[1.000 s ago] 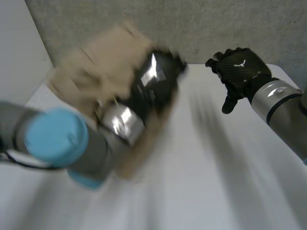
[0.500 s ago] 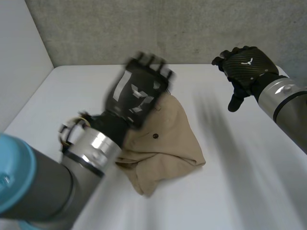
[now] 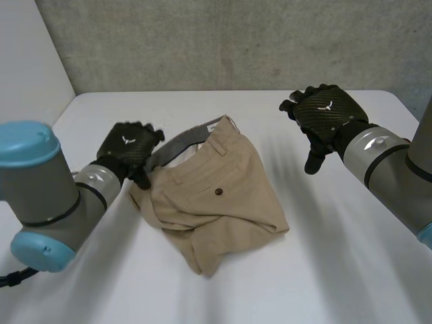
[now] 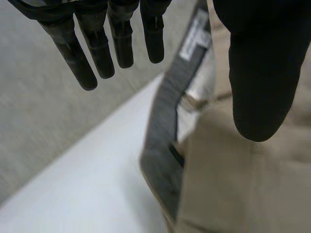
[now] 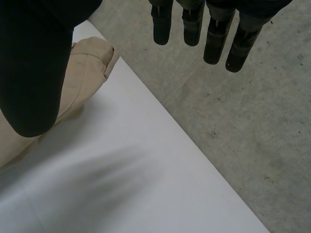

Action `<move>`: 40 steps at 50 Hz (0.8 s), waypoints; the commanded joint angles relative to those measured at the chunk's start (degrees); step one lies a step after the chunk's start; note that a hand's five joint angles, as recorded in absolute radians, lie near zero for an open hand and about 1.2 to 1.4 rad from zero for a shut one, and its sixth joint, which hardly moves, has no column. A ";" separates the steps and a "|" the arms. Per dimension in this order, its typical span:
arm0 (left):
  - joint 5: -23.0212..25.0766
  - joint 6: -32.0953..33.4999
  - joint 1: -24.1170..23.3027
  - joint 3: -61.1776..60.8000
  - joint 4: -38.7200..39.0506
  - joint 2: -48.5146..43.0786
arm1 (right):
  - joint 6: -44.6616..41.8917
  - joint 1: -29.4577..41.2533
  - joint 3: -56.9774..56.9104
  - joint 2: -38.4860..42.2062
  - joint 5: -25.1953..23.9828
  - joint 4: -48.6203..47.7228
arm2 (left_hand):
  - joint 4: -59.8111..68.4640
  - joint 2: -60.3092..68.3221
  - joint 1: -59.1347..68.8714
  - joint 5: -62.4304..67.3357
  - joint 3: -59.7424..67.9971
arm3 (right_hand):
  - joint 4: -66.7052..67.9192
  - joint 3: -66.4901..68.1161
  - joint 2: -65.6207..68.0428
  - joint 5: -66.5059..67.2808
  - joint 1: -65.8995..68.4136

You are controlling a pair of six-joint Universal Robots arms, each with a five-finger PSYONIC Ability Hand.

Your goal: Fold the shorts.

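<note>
Tan shorts lie bunched in the middle of the white table, with the grey inside of the waistband turned up at their far left. My left hand hovers open just left of that waistband and holds nothing. In the left wrist view its straight fingers stand apart from the thumb, over the waistband and tan cloth. My right hand is raised, open and empty, to the right of the shorts. In the right wrist view its fingers are spread, with the shorts beside its thumb.
A grey concrete wall runs along the far edge of the table, and a pale wall closes the left side. Bare white table lies in front of and to the right of the shorts.
My left hand swung the shorts down, let go of them and drew back to the left. The shorts now lie on the table. My right hand stayed raised and shifted slightly left.
</note>
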 commanded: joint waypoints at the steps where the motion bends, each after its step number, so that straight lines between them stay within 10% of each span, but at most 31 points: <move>1: -0.07 -0.34 1.19 4.58 -10.13 -2.83 | -0.53 -0.05 0.10 0.62 0.00 -0.09 | -0.27 -0.41 0.16 -0.45 -0.33 | -2.93 -1.99 -0.84 -2.68 0.86; 7: 0.02 0.28 1.10 6.51 -10.22 -6.52 | -2.80 0.03 0.62 1.33 0.35 -0.17 | 4.59 4.45 5.02 4.41 4.52 | -2.93 -1.99 -0.84 -2.68 0.86; 15: -1.03 0.54 0.31 11.43 -10.48 -10.04 | -3.43 -0.23 0.80 1.24 0.44 -0.26 | 58.73 58.59 59.16 58.55 58.67 | -2.93 -1.99 -0.84 -2.68 0.86; 26: -8.85 0.98 -0.92 27.15 0.56 6.02 | -3.34 -0.76 -0.08 0.45 0.53 -0.26 | 58.75 58.61 59.18 58.57 58.69 | -2.93 -1.99 -0.84 -2.68 0.86; 40: -7.37 1.51 -7.50 36.32 13.60 12.99 | -3.16 -0.84 -0.43 -3.24 0.70 -0.35 | 58.75 58.61 59.18 58.57 58.69 | -2.93 -1.99 -0.84 -2.68 0.86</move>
